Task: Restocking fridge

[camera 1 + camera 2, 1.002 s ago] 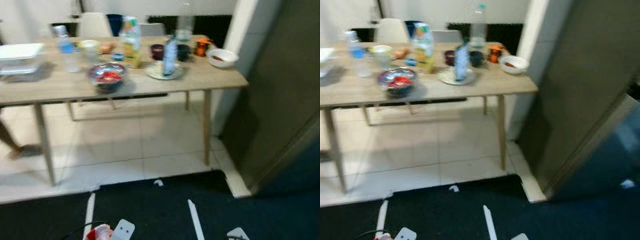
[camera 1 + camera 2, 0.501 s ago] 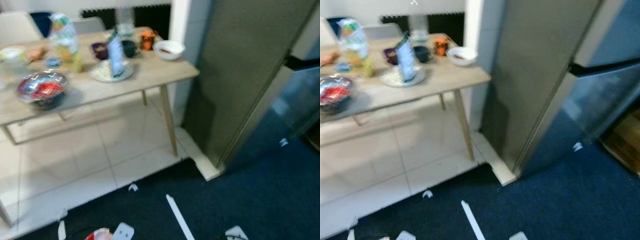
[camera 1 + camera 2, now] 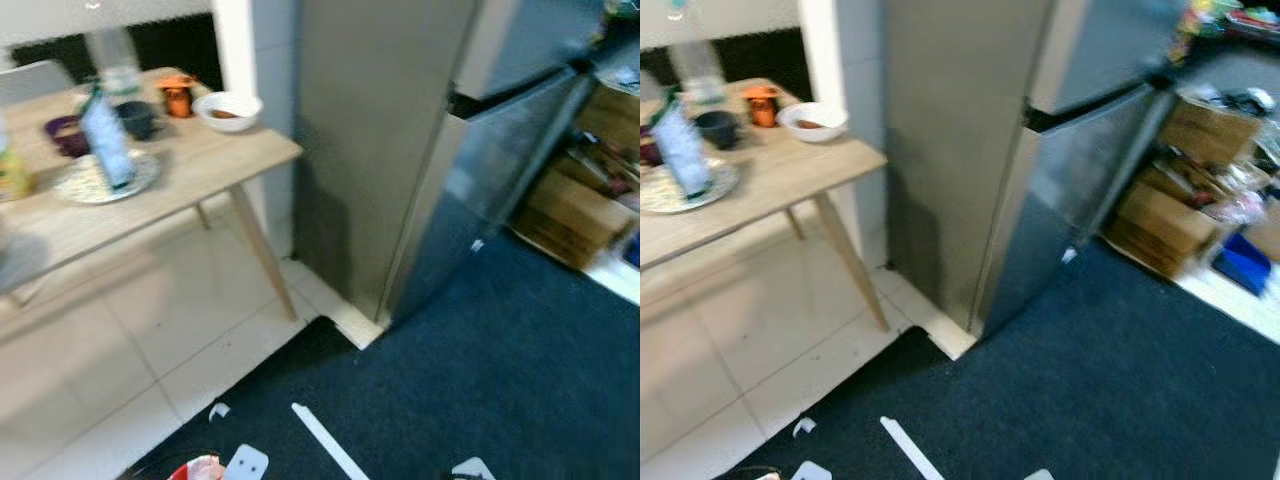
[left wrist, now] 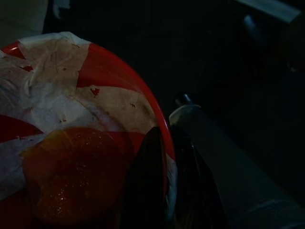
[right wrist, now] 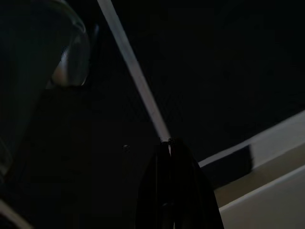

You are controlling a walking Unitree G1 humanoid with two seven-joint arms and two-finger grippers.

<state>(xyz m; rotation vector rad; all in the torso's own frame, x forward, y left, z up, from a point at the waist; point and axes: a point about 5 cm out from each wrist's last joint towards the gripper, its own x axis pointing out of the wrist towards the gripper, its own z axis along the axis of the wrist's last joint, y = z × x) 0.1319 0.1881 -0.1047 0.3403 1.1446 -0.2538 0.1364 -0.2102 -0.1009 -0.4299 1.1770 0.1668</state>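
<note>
A tall steel-grey fridge (image 3: 400, 130) stands right of the wooden table (image 3: 190, 170), both its doors closed. In the left wrist view my left gripper (image 4: 167, 148) is shut on the rim of a red bowl (image 4: 109, 76) lined with white paper, which holds a glossy orange-red piece of food (image 4: 71, 176). The bowl's edge (image 3: 196, 468) peeks in at the bottom of the left eye view. My right gripper (image 5: 169, 141) hangs low over the dark carpet, fingers pressed together and holding nothing.
The table carries a white bowl (image 3: 228, 108), an orange cup (image 3: 178, 98), dark cups and a bag on a plate (image 3: 105, 150). Cardboard boxes (image 3: 575, 205) and clutter sit right of the fridge. A white strip (image 3: 325, 440) lies on the dark blue carpet (image 3: 480, 380).
The camera has swung right: the table slid to the left edge and the fridge front and boxes came into view. The left gripper still holds the red bowl.
</note>
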